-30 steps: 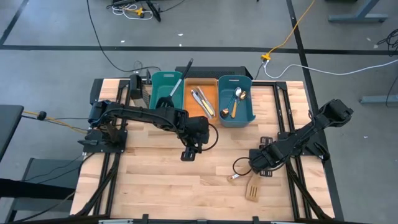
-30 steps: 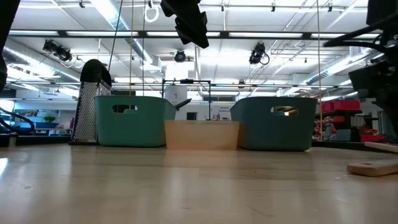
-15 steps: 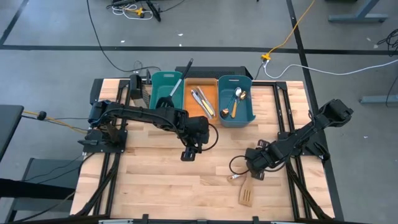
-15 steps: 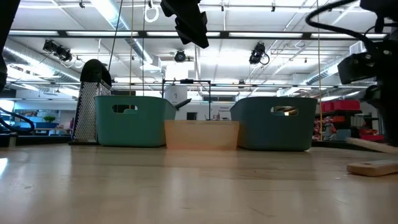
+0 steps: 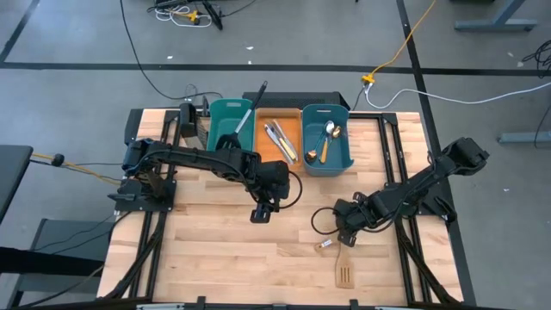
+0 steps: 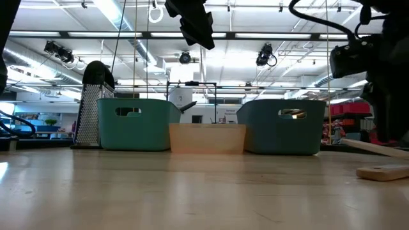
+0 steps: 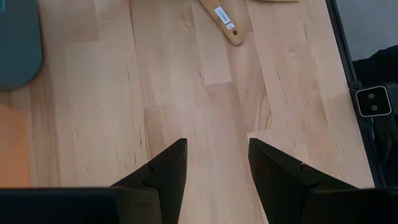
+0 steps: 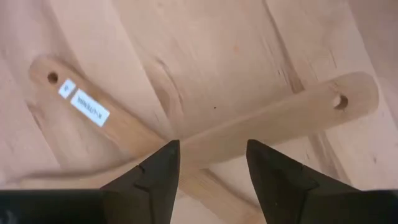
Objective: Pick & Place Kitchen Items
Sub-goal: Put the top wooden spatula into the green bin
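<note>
From above, the right claw (image 5: pixel 344 234) is hovering with fingers parted over two wooden spatulas on the tabletop (image 5: pixel 215 250). The slotted wooden spatula (image 5: pixel 343 273) is lying just in front of it; the labelled spatula handle (image 5: pixel 325 245) is poking out beside it. The left claw (image 5: pixel 263 211) is waiting mid-tabletop, released and empty.

At table height, a wooden spatula (image 6: pixel 383 171) is lying flat at the far right, well in front of the teal bins (image 6: pixel 137 124).

In the left wrist view, bare pale planks are showing between its spread fingers (image 7: pixel 163 171).

In the right wrist view, two smooth flat handles (image 8: pixel 273 121) are crossing beneath open fingers. They look light and stiff; pinching mid-handle across the narrow width seems best.
</note>
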You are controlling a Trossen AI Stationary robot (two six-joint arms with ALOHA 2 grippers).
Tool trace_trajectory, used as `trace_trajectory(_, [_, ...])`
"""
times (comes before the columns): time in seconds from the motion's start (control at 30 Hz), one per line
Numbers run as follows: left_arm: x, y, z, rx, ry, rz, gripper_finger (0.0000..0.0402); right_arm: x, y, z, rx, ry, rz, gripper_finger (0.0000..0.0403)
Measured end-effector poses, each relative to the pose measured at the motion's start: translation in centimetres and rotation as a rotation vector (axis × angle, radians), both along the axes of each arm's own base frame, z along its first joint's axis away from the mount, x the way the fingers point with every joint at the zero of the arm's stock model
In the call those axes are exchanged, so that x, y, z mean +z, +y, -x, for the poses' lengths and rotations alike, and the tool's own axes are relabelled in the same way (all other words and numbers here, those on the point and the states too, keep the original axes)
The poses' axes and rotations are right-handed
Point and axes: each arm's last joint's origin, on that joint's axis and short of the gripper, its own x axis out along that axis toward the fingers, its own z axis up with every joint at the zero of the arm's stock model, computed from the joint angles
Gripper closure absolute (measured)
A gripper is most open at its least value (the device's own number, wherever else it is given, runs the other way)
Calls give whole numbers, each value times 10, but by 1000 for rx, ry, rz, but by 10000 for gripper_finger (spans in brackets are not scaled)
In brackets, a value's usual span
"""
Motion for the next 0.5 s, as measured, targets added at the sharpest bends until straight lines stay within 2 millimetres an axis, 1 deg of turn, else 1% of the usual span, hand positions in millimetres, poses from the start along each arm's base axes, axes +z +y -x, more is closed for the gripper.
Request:
trace_trajectory(0.07, [0,0,0,0,0,0,225,0,-1,0,-48,7,-23,206])
trace_trajectory(0.23, [0,0,0,0,0,0,225,0,-2,-1,-274,11,-82,206])
trace_trajectory(0.5, [0,0,0,0,0,0,225,0,-3,-1,-522,-4,-139,206])
